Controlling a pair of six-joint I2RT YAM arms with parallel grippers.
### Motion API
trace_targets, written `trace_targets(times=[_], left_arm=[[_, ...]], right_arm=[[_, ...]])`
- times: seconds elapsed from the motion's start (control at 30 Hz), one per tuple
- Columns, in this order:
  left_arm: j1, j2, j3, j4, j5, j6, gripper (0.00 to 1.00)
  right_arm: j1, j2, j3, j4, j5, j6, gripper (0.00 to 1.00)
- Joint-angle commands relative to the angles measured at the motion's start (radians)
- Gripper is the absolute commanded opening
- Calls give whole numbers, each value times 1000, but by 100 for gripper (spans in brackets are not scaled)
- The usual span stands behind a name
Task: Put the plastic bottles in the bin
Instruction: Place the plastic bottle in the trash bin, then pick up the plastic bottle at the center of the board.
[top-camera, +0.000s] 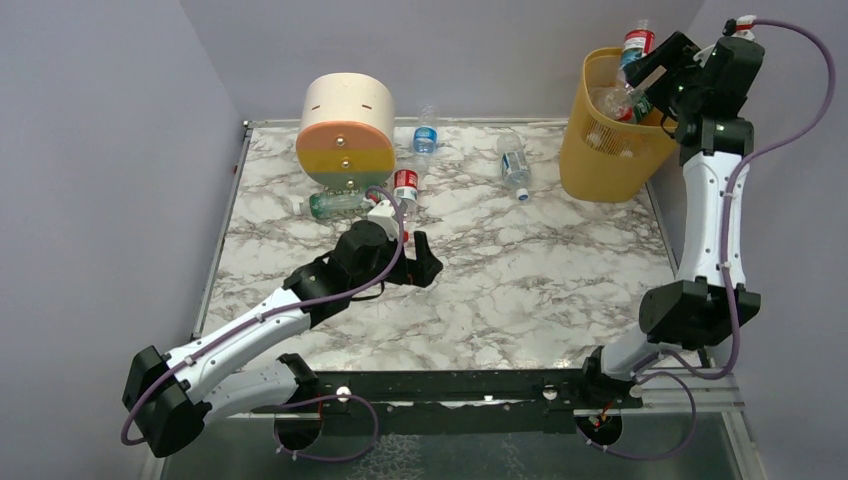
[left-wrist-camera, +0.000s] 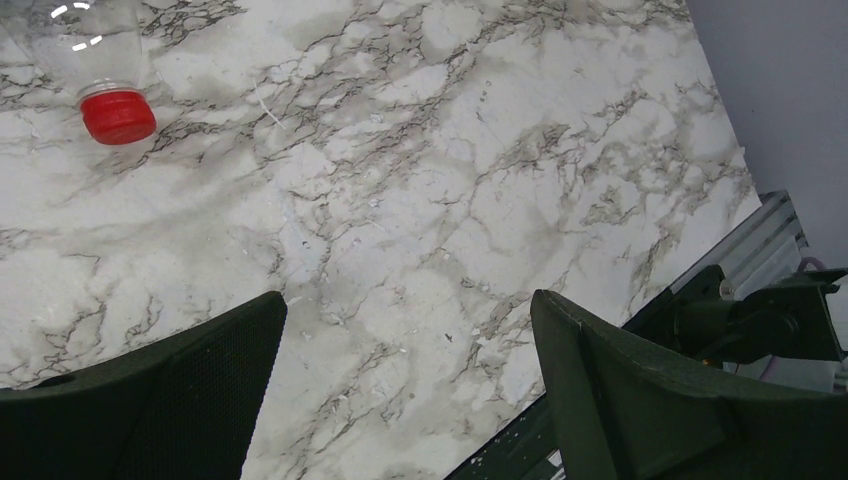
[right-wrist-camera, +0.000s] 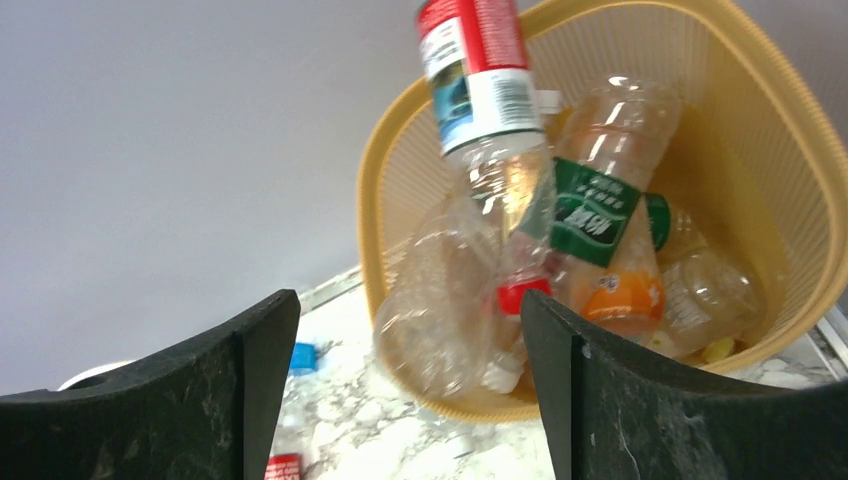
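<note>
The yellow-orange bin (top-camera: 600, 160) stands at the table's far right corner with several plastic bottles in it. My right gripper (top-camera: 645, 72) hangs open just above its rim. A red-labelled bottle (right-wrist-camera: 475, 60) tips cap-down into the bin (right-wrist-camera: 770, 170), clear of my right gripper (right-wrist-camera: 410, 330). On the table lie a green bottle (top-camera: 335, 203), a red-labelled one (top-camera: 405, 187), a blue-labelled one (top-camera: 426, 133) and a clear one (top-camera: 515, 165). My left gripper (top-camera: 428, 258) is open and empty over mid-table; in its own view, my left gripper (left-wrist-camera: 405, 310) points at bare marble, with a red-capped bottle (left-wrist-camera: 110, 100) at the upper left.
A round cream, orange, yellow and green drawer unit (top-camera: 345, 130) stands at the back left, close to the green and red-labelled bottles. Grey walls close the table on the left, back and right. A dark rail (top-camera: 450, 385) runs along the near edge.
</note>
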Motion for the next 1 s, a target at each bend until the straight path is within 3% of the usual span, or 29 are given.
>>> trace_targets(times=[0.0, 0.23, 0.5, 0.63, 0.8, 0.97], left_arm=[[2, 13, 61, -10, -23, 31, 99], [2, 7, 71, -27, -37, 38, 99], [3, 4, 66, -18, -39, 34, 99], [2, -15, 66, -31, -45, 29, 99], [3, -51, 53, -46, -48, 10, 99], [3, -80, 44, -68, -48, -4, 99]], right_arm=[[69, -135, -141, 42, -49, -34, 85], [184, -279, -351, 64, 25, -87, 85], [465, -275, -458, 81, 261, -182, 85], [595, -207, -487, 106, 381, -224, 85], [605, -50, -452, 128, 431, -270, 86], [604, 186, -277, 42, 483, -328, 88]])
